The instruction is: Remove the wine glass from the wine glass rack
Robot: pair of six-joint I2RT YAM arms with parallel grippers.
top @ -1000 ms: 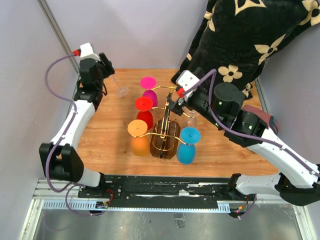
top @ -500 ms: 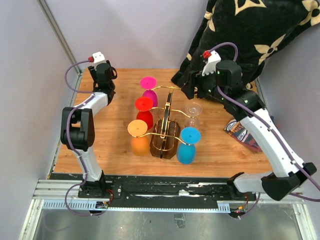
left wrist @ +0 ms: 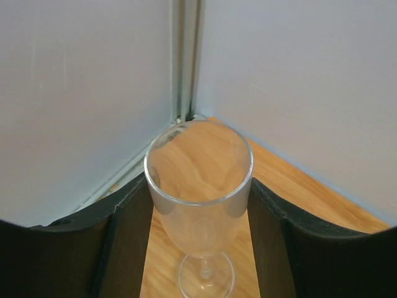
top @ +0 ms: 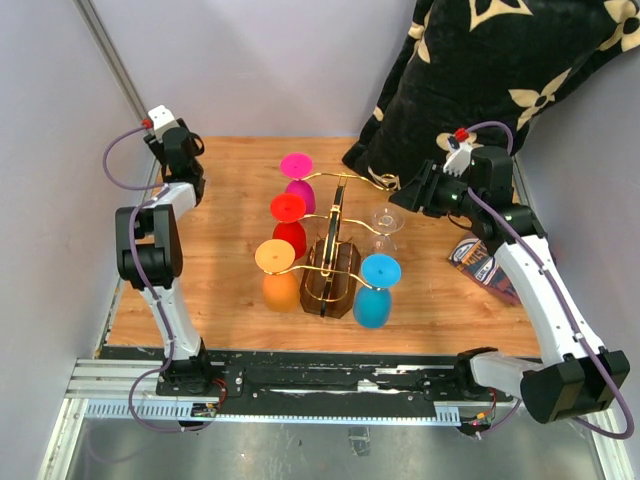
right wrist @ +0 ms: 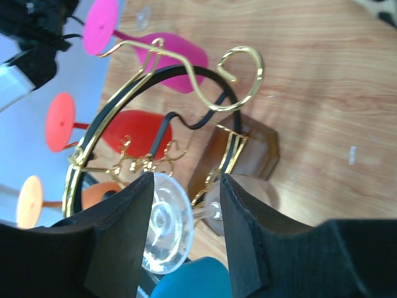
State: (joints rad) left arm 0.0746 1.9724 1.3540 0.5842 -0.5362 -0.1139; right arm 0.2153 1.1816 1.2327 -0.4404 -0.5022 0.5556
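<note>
The gold wire wine glass rack stands mid-table on its dark brown base, and its scroll arm shows in the right wrist view. A clear wine glass hangs upside down on the rack's right side. My right gripper hovers just right of it. Its jaws stand apart, with the clear glass's foot and stem seen between them and no firm contact. My left gripper is at the far left corner. It is shut on the bowl of another clear wine glass, whose foot is over the wood.
Pink, red and orange glasses hang on the rack's left side, a blue one at its front right. A black floral blanket fills the back right corner. A dark packet lies at the right. Grey walls close in on both sides.
My right arm has drawn back from the rack's centre to its right side, and its jaws have narrowed. My left arm has swung deeper into the far left corner with its glass.
</note>
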